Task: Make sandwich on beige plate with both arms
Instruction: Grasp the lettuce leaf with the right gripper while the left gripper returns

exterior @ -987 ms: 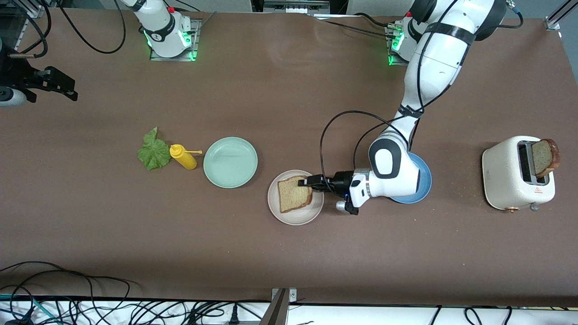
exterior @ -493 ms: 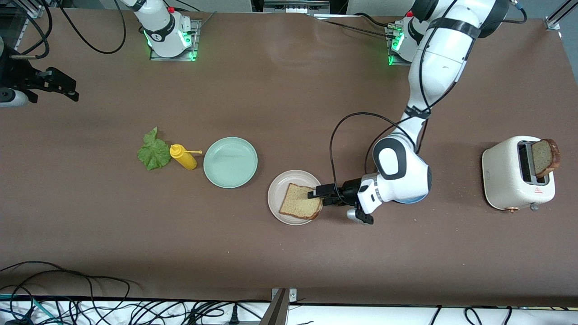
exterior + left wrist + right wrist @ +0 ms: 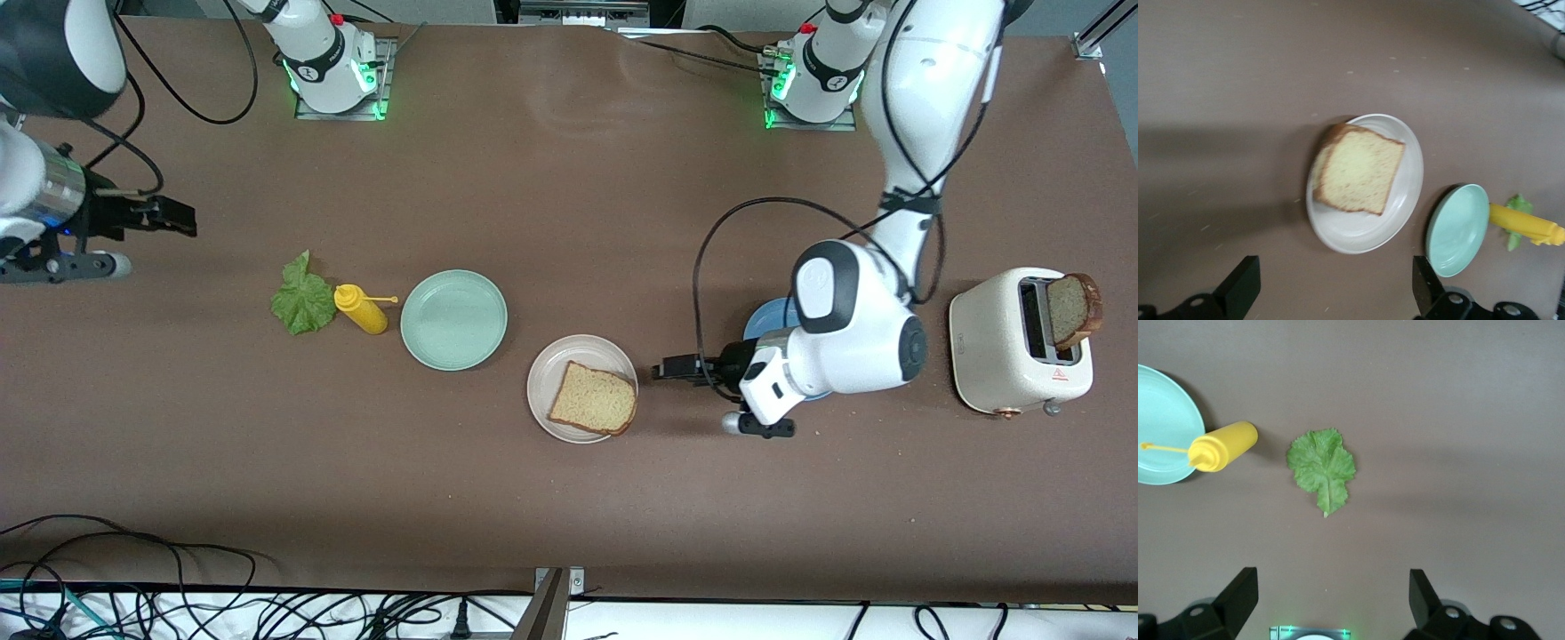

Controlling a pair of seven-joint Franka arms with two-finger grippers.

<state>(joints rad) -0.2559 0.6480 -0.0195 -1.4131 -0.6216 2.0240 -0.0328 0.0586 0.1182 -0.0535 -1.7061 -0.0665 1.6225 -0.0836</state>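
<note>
Now bread slice lies on beige plate as base; left gripper beside it, right gripper over lettuce, both fingers wide, empty.

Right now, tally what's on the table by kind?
Plates: 3, beige plate, mint-green plate, blue plate
Bread slices: 2, one on beige, one in toaster
Lettuce leaf: 1
Mustard bottle: 1
Toaster: 1
Total: 8

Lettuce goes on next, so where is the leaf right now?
In the front view, the lettuce leaf lies flat on the table toward the right arm's end, beside the yellow mustard bottle that separates it from the mint-green plate.
</note>
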